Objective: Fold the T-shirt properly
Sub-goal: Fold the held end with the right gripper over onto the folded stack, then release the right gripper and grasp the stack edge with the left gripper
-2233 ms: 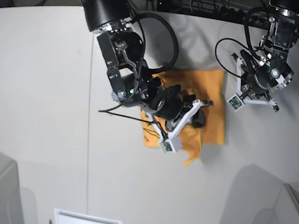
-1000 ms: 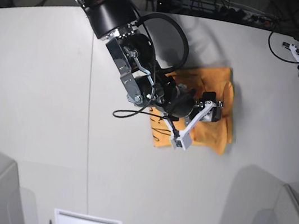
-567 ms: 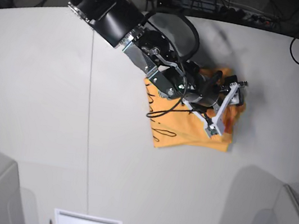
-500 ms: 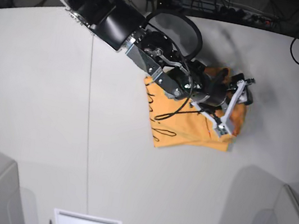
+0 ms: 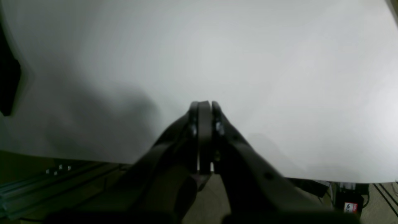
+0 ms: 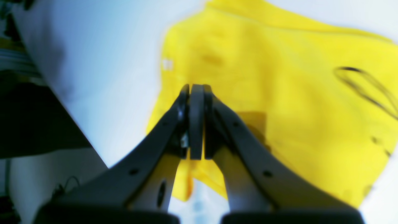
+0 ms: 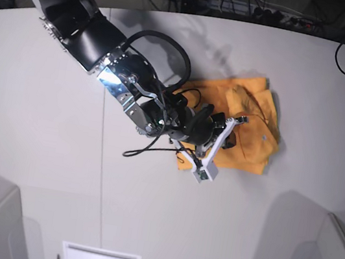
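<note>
While over the T-shirt [image 6: 279, 102] | right jaws closed, empty | left jaws closed, empty

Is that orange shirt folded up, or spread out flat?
Folded. The T-shirt lies as a small bundle with overlapping layers, rumpled on top, not neat.

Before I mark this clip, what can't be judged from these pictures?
- Fold neatness: in the base view the right arm covers the left part of the T-shirt.
- Lettering: in the right wrist view the black script is blurred and cut by the edge, unreadable.
- Left gripper: shut over bare table in its own view; almost wholly cut off by the base view's right edge.
- Right gripper: fingers shut, apparently empty; cloth beneath them hidden.
</note>
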Tool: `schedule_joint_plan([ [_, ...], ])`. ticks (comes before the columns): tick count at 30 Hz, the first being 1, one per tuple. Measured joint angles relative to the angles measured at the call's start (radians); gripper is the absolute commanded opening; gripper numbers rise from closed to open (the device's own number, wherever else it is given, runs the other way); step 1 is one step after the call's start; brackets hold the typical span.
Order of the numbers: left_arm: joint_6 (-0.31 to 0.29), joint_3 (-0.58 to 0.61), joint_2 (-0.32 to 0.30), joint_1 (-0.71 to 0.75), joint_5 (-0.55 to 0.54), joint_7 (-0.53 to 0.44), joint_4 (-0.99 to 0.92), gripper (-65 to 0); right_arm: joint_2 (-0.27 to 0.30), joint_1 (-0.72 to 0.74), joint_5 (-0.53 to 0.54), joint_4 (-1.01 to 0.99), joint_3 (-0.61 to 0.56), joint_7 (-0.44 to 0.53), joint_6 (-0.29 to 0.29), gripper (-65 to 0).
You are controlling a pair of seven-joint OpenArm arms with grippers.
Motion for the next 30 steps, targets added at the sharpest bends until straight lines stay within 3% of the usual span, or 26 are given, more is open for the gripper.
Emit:
schedule_joint_plan([
  [5, 0.0, 0.0, 0.002, 0.004, -0.004, 0.0, 0.0, -65.0, 0.068, -0.029, 0.01, 0.002, -0.001, -0.003, 0.003, -65.0],
  [8, 0.0, 0.0, 0.003, 0.004, -0.004, 0.0, 0.0, -65.0, 0.071, -0.076, 0.004, 0.001, -0.002, -0.005, 0.003, -65.0],
  [11, 0.0, 0.0, 0.002, 0.002, -0.004, 0.0, 0.0, -65.0, 0.039, -0.104, 0.002, 0.001, -0.046, -0.012, 0.002, -65.0],
  [16, 0.0, 0.0, 0.002, 0.001, -0.004, 0.0, 0.0, -65.0, -0.073, -0.089, 0.002, 0.003, -0.178, -0.003, 0.004, -65.0],
  [20, 0.0, 0.0, 0.002, 0.001, -0.004, 0.0, 0.0, -65.0, -0.127, -0.084, -0.095, 0.002, -0.25, -0.019, 0.006, -65.0],
  [25, 0.0, 0.006, 0.011, -0.023, -0.014, 0.003, 0.0, -65.0, -0.1, -0.117, -0.135, 0.059, -0.114, -0.101, 0.005, -65.0],
  [30, 0.0, 0.009, 0.042, -0.04, -0.258, 0.009, 0.0, -65.0, 0.013, -0.169, -0.138, 0.214, 0.095, -0.112, 0.005, -65.0],
])
